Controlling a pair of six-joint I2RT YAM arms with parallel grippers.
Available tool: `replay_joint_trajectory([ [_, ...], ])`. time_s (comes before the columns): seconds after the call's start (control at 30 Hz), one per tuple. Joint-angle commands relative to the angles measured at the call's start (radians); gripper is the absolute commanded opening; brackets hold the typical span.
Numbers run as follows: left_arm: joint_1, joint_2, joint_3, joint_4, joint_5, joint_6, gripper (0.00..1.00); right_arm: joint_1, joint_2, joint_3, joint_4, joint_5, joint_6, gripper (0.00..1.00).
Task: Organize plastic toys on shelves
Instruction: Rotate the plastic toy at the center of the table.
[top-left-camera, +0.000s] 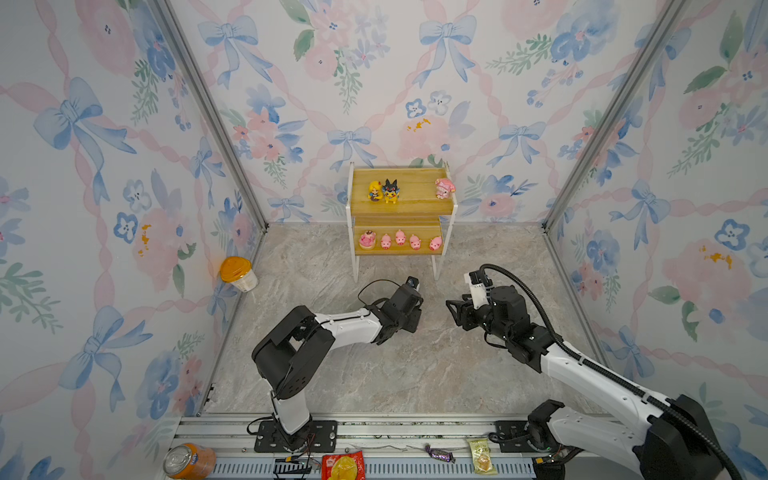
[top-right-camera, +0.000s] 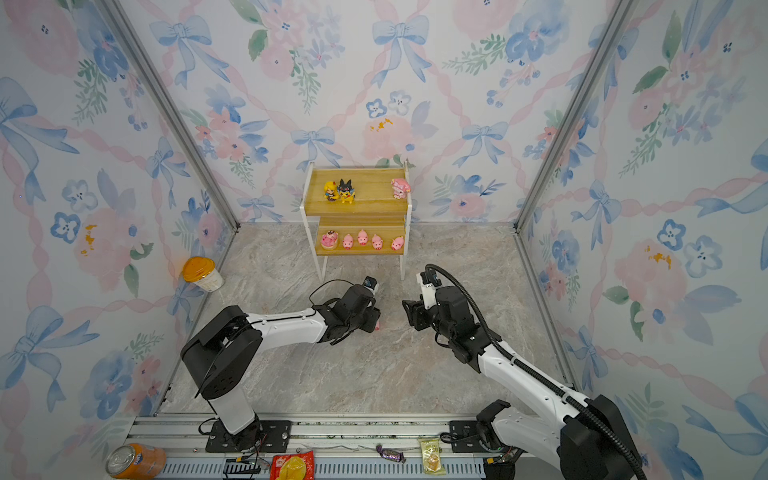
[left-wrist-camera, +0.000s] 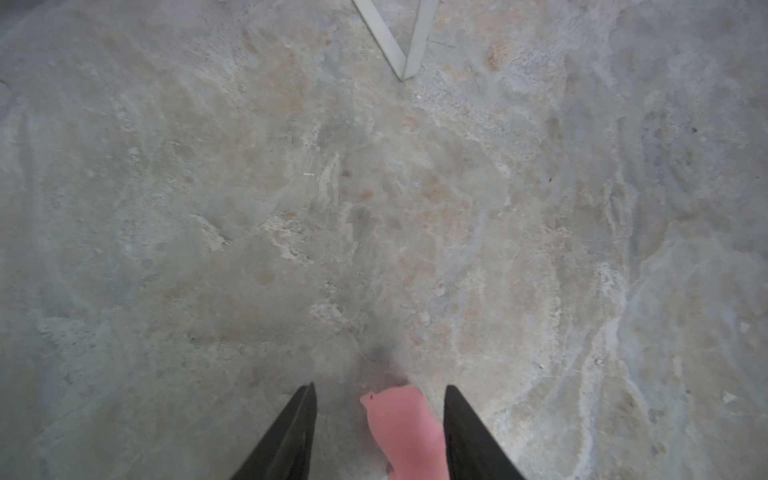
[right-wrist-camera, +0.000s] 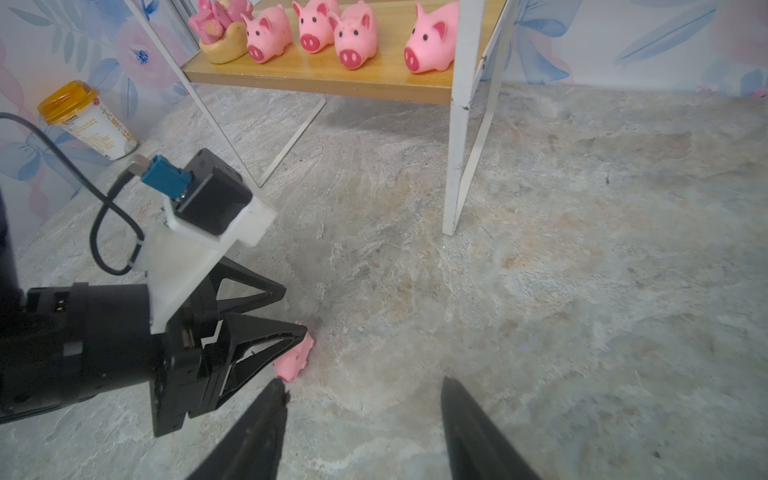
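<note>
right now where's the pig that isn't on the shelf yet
The loose pig lies on the floor in front of the shelf, between the open fingers of the left tool, seen in both wrist views.

**Nine toys, by my count**

I tally five small pink pigs (right-wrist-camera: 355, 39), one pig on a round base (top-left-camera: 367, 240), one yellow-haired doll (top-left-camera: 374, 191), one black-and-yellow creature (top-left-camera: 390, 191) and one pink figure (top-left-camera: 444, 188). One two-board rack (top-left-camera: 411, 205). Also one cup (top-left-camera: 239, 274), one can (top-left-camera: 189, 460), two snack packets (top-left-camera: 343, 466) and one wrapped candy (top-left-camera: 438, 454).
</note>
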Motion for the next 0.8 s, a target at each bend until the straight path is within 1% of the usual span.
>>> replay_joint_trajectory([
  [0.0,-0.013,0.015,0.011,0.001,0.019,-0.014,0.51,0.005,-0.015,-0.017,0.025,0.005,-0.009,0.62],
  [0.13,-0.012,-0.016,-0.004,-0.001,-0.01,-0.045,0.5,0.0,-0.022,-0.027,0.034,0.004,-0.006,0.62],
  [0.27,0.038,-0.083,-0.034,-0.002,0.032,-0.101,0.51,0.03,-0.018,-0.03,0.036,0.025,-0.023,0.62],
  [0.33,0.059,-0.126,-0.055,-0.001,0.051,-0.126,0.52,0.077,-0.012,-0.022,0.023,0.076,-0.049,0.62],
  [0.43,0.103,-0.177,-0.096,-0.001,0.087,-0.179,0.55,0.187,0.018,-0.016,0.022,0.19,-0.089,0.62],
  [0.5,0.128,-0.207,-0.125,0.001,0.101,-0.205,0.56,0.255,0.059,-0.012,0.038,0.254,-0.077,0.61],
  [0.63,0.146,-0.268,-0.179,0.012,0.086,-0.212,0.57,0.372,0.18,0.009,0.085,0.361,-0.032,0.61],
  [0.77,0.161,-0.321,-0.241,0.049,0.094,-0.227,0.57,0.411,0.322,0.095,0.057,0.42,-0.009,0.6],
])
